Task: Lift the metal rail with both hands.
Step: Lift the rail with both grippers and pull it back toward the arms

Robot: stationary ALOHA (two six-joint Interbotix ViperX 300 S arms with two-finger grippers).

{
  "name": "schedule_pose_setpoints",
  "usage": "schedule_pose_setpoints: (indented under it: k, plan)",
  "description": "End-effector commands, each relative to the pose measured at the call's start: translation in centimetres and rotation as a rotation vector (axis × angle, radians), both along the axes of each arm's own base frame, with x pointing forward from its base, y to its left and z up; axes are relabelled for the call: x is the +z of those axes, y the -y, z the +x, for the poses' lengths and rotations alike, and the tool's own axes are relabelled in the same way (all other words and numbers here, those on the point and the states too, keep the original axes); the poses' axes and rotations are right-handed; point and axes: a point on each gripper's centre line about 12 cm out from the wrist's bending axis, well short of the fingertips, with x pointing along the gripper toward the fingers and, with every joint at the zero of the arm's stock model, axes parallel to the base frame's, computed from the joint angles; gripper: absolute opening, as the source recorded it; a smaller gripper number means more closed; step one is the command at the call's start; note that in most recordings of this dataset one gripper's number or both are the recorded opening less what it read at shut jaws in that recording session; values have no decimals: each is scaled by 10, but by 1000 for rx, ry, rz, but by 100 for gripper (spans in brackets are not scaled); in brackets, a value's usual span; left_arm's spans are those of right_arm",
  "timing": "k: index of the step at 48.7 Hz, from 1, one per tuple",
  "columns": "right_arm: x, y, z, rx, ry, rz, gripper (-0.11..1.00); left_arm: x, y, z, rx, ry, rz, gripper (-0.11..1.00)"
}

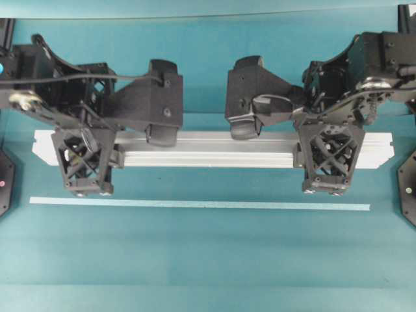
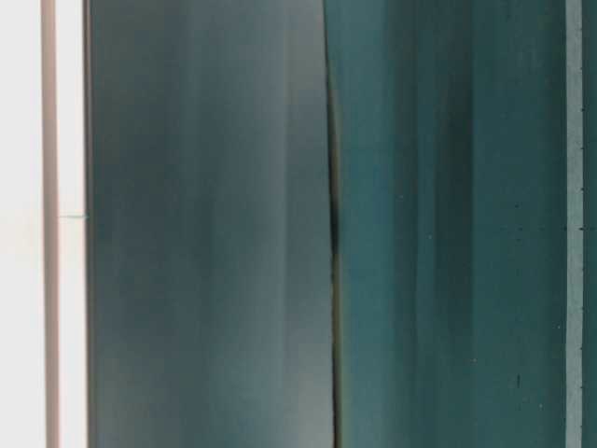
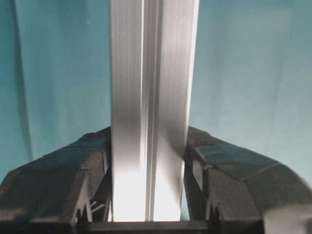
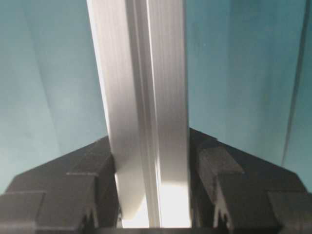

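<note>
The metal rail (image 1: 208, 149), a long silver grooved bar, runs left to right across the teal table. My left gripper (image 1: 86, 177) is shut on it near its left end, and its lattice finger lies over the bar. My right gripper (image 1: 333, 177) is shut on it near the right end in the same way. In the left wrist view the rail (image 3: 146, 73) passes between the black fingers (image 3: 92, 161) of the gripper (image 3: 148, 141), which press both its sides. The right wrist view shows the rail (image 4: 141, 73) clamped in that gripper (image 4: 150, 146). I cannot tell how high it sits above the table.
A thin pale-green tape strip (image 1: 195, 204) lies on the table in front of the rail, parallel to it. Black arm bases stand at the left edge (image 1: 5, 182) and right edge (image 1: 408, 188). The table-level view is only blurred grey and teal bands.
</note>
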Motion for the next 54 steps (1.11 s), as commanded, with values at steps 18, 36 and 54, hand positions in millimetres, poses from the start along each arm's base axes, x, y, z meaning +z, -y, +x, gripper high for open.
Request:
schedule_pose_setpoints:
  k: [18,36,54]
  plan:
    - [38,0,0,-20,89,0,35,42,-5,2,15,49,3,36]
    - [54,2,-1,-40,126,3,35,64,-7,2,26,69,2,36]
    - [56,2,0,-41,129,3,35,65,-7,2,28,68,2,36]
